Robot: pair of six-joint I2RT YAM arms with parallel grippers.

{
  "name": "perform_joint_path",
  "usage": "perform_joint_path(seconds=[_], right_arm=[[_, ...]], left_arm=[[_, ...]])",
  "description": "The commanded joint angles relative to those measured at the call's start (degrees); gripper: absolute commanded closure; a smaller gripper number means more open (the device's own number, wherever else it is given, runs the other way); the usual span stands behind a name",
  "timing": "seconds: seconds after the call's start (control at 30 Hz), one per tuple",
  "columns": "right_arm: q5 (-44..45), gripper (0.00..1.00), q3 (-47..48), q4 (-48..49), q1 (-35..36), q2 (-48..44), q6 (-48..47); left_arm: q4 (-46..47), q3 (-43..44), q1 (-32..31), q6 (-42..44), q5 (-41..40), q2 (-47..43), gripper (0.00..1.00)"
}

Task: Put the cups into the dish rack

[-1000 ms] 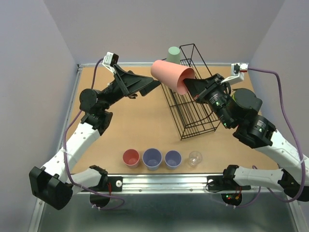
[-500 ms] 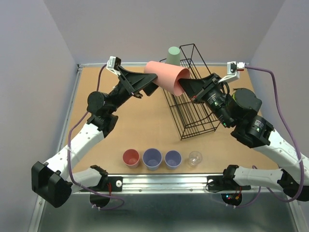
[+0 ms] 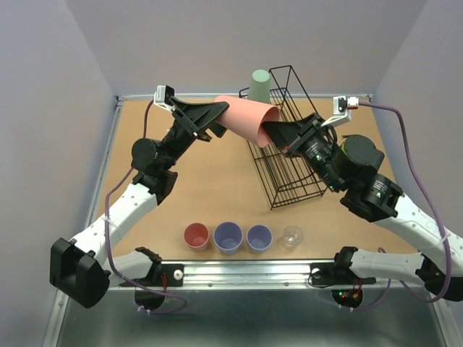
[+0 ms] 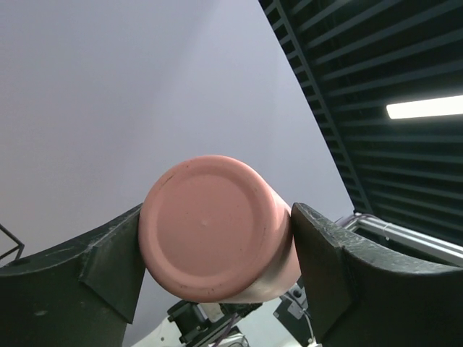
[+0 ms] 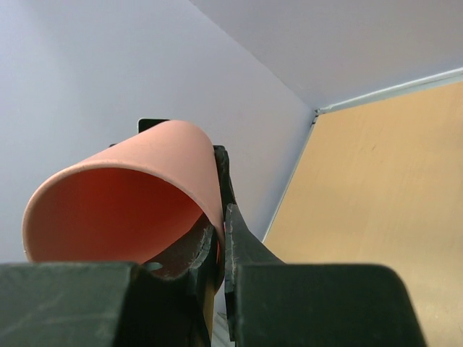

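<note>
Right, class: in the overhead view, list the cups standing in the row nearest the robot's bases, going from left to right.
salmon-red cup → larger lavender-blue cup → smaller lavender-blue cup → clear cup

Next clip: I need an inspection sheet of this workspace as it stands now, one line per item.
Surface: brown tabletop, metal-edged.
Job's things: dish rack at right rear. Green cup upside down on its far top. Salmon cup in the air on its side, left of the rack. Red cup, lavender cups and clear cup upright in a row at the near edge.
Clutter: nothing seen.
Grippers: right gripper shut on the salmon cup's rim, one finger inside. Left gripper flanks its base; grip uncertain.
Cables: purple cables along both arms.
Surroundings: plain grey walls.
</note>
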Motion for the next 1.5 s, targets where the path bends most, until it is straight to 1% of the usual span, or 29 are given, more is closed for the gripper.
perform_joint_path(seconds=[0.0, 0.13, 0.17, 0.23, 0.27, 0.3, 0.37, 0.4, 0.43, 0.47, 0.53, 0.57, 0.6, 0.63, 0.7, 0.73, 0.77, 0.8, 0.83, 0.93, 1.0, 1.1, 1.17, 1.23, 1.27, 1.3, 1.37, 1.43, 1.47], right_arm=[[-0.73, 1.00, -0.84, 3.33, 0.55, 0.82, 0.22], [-1.34, 1.00, -1.36, 3.33, 0.55, 1.70, 1.01], [-1.52, 1.00, -1.71, 3.33, 0.55, 1.62, 1.27], [-1.87, 1.00, -3.03, 3.42, 0.46, 1.27, 1.37], [-1.79, 0.99, -3.56, 3.33, 0.46, 0.48, 1.80], [-1.52, 1.00, -4.08, 3.33, 0.55, -0.05, 1.80], [-1.00, 0.97, -5.84, 3.24, 0.46, -2.06, 2.07], [-0.30, 0.89, -6.37, 3.16, 0.46, -2.68, 1.98], [0.06, 0.80, -6.81, 3.07, 0.55, -3.47, 1.89], [0.32, 0.52, -7.34, 2.28, 0.55, -4.26, 1.72], [2.51, 0.27, -6.91, -0.69, 0.55, -6.20, 1.46], [2.52, 0.23, -6.90, -2.02, 0.46, -6.73, 1.28], [3.65, 0.21, -6.38, -3.42, 0.46, -8.21, 1.10], [4.53, 0.16, -6.11, -6.66, 0.55, -8.84, 1.19], [6.99, 0.14, -5.76, -10.10, 0.55, -10.85, 1.36], [8.05, 0.13, -5.32, -14.03, 0.55, -12.95, 1.80], [9.10, 0.13, -5.32, -15.99, 0.55, -14.11, 2.85], [11.03, 0.12, -5.32, -17.75, 0.46, -15.33, 3.38], [11.92, 0.12, -5.67, -21.07, 0.55, -18.31, 4.00], [15.08, 0.13, -6.29, -25.75, 0.46, -22.54, 7.16], [16.75, 0.15, -5.94, -30.58, 0.55, -25.71, 9.53], [17.37, 0.18, -3.05, -36.64, 0.55, -26.42, 10.59], [17.29, 0.19, -1.11, -40.94, 0.55, -25.29, 10.77], [16.94, 0.20, 2.32, -44.20, 0.46, -22.74, 10.33], [16.94, 0.21, 3.54, -45.09, 0.55, -22.03, 10.07], [16.94, 0.21, 5.04, -45.71, 0.55, -20.81, 9.98], [17.28, 0.21, 6.10, -46.76, 0.46, -20.36, 9.98], [17.72, 0.21, 6.63, -47.20, 0.55, -20.62, 10.15], [17.99, 0.22, 6.72, -47.73, 0.55, -20.88, 10.59]], left_arm=[[4.07, 4.26, 0.38, 0.23, 0.94, 0.57, 0.21], [4.06, 5.14, 1.08, 0.32, 1.38, 1.71, 0.39], [4.06, 5.75, 1.34, 0.40, 1.65, 1.71, 0.54], [3.01, 6.46, 2.48, 0.75, 2.08, 2.32, 0.77], [2.23, 7.25, 2.84, 0.93, 2.52, 2.33, 0.92], [0.74, 7.78, 3.80, 1.89, 2.88, 2.67, 1.00], [-0.67, 9.26, 4.77, 2.86, 4.10, 2.94, 1.00], [-1.38, 9.80, 5.29, 3.47, 4.46, 3.03, 1.00], [-2.86, 10.41, 6.43, 4.00, 4.98, 3.73, 1.00], [-3.84, 11.98, 7.05, 5.40, 6.38, 3.99, 1.00], [-9.54, 15.75, 9.07, 9.60, 8.32, 5.22, 1.00], [-11.65, 17.08, 9.60, 11.46, 8.94, 5.57, 1.00], [-16.63, 18.58, 10.22, 13.39, 9.38, 6.01, 1.00], [-19.64, 21.99, 11.09, 16.11, 10.08, 7.15, 1.00], [-26.05, 26.30, 11.54, 25.15, 10.52, 8.82, 1.00], [-33.57, 28.85, 11.54, 28.15, 10.35, 11.01, 1.00], [-36.86, 33.14, 11.54, 30.70, 9.57, 12.16, 1.00], [-40.90, 34.83, 11.54, 34.73, 9.56, 13.30, 1.00], [-41.72, 35.90, 11.54, 35.73, 9.56, 15.23, 1.00], [-42.87, 38.71, 11.28, 39.77, 8.68, 18.66, 1.00], [-44.27, 41.08, 10.58, 42.40, 6.23, 20.34, 1.00], [-45.94, 44.07, 6.46, 49.34, 1.14, 24.89, 1.00], [-46.12, 45.74, 3.99, 55.21, -3.85, 26.58, 1.00], [-45.77, 47.85, 0.66, 58.57, -7.12, 29.03, 1.00], [-45.07, 48.12, -0.32, 61.98, -10.45, 29.57, 1.00], [-42.98, 47.77, -1.20, 63.15, -11.79, 30.36, 1.00], [-39.64, 45.16, -2.87, 66.13, -15.29, 30.54, 1.00], [-31.65, 41.90, -3.57, 68.25, -15.75, 30.01, 1.00], [-28.40, 37.97, -4.53, 69.39, -16.62, 29.66, 1.00]])
